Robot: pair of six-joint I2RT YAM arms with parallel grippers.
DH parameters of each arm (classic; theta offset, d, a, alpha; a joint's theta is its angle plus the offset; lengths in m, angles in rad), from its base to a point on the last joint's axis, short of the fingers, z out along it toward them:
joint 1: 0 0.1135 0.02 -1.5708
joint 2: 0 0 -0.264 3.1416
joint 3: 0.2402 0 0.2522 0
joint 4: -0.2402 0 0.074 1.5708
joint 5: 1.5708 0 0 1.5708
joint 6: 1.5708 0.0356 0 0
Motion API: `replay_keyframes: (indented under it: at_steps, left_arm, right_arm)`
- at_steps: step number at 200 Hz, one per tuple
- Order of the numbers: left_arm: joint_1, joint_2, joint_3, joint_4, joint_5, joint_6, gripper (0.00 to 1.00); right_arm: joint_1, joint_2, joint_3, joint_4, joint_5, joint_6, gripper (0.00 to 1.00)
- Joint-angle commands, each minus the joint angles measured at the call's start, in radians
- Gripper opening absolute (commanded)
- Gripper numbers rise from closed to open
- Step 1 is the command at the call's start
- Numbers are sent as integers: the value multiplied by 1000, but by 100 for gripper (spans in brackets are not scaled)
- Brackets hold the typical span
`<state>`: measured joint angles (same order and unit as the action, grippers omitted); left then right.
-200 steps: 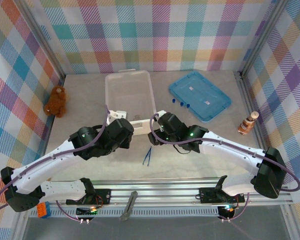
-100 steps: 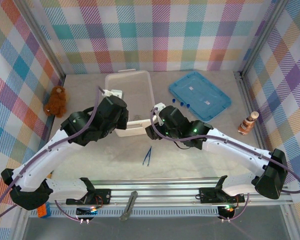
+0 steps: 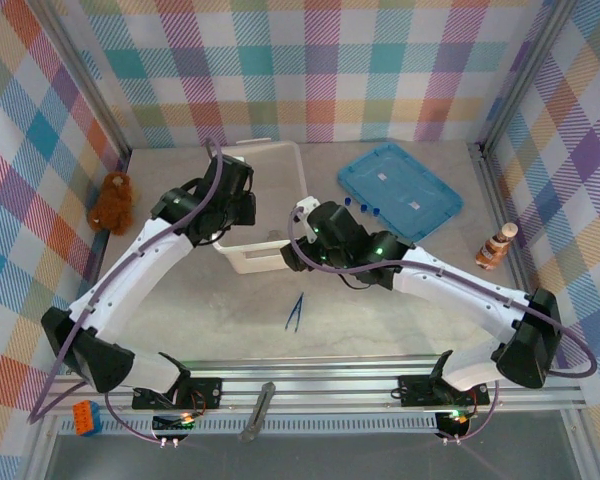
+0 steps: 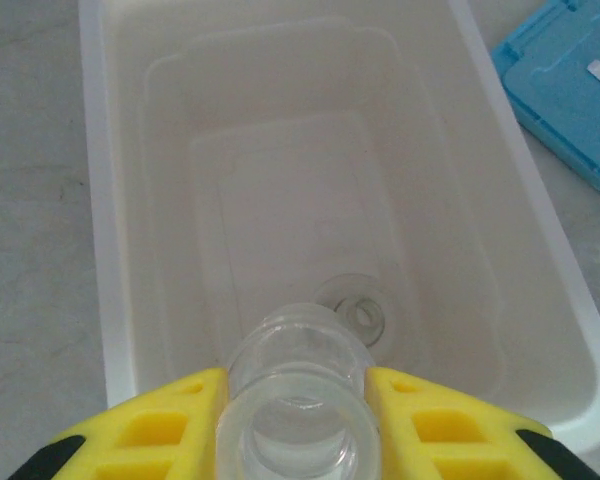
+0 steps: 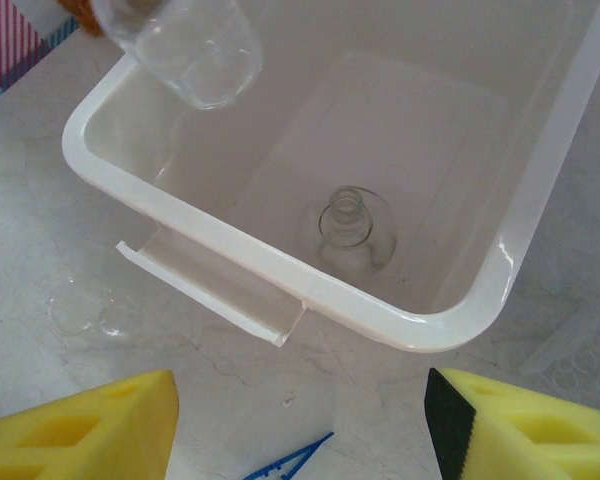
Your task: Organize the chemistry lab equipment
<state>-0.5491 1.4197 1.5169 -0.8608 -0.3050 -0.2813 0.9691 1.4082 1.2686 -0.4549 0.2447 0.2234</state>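
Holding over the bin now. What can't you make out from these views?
Left wrist: beaker in the left pincer is cut off by the bottom edge; its height above the bin floor is unclear.
Top: that grip is hidden under the left arm.
Right wrist: tweezers, all but a tip cut off by the bottom edge.
Right wrist: faint glass on the table, too clear to identify.
Top: tubes too small to see in detail.

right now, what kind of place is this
Probably a staged robot test cell, not a real lab: plaid walls, an aluminium frame rail along the near edge, and a white bin holding a flask.
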Motion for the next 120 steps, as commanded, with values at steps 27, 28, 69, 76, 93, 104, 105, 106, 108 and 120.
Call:
replay_keyframes:
  at_steps: [27, 28, 69, 76, 93, 104, 105, 106, 108, 120]
  left_arm:
    - [83, 124, 22, 104, 88, 24, 23]
    - [84, 127, 22, 104, 89, 24, 23]
    - [118, 208, 7, 125, 100, 24, 22]
    - [121, 216, 0, 130, 100, 25, 22]
    - [129, 237, -11, 135, 95, 25, 22]
    - [136, 250, -16, 137, 102, 22, 22]
    - [135, 251, -16, 137, 102, 23, 22]
    - [135, 253, -16, 136, 102, 23, 22]
    - [136, 254, -17, 136, 103, 22, 22]
    - [137, 268, -21, 137, 103, 18, 22]
  right_arm:
    - [8, 20, 48, -11, 5, 0, 68]
    - [8, 20, 48, -10, 5, 0, 68]
    - [7, 20, 45, -19, 8, 5, 68]
    - [8, 20, 42, -16, 7, 6, 68]
    - [8, 24, 40, -18, 3, 10, 68]
    - [8, 28, 37, -15, 1, 10, 68]
    - [8, 28, 37, -15, 1, 10, 68]
    - [8, 28, 37, -15, 0, 11, 68]
    - [8, 29, 37, -16, 0, 12, 68]
    - [8, 32, 37, -14, -4, 13, 68]
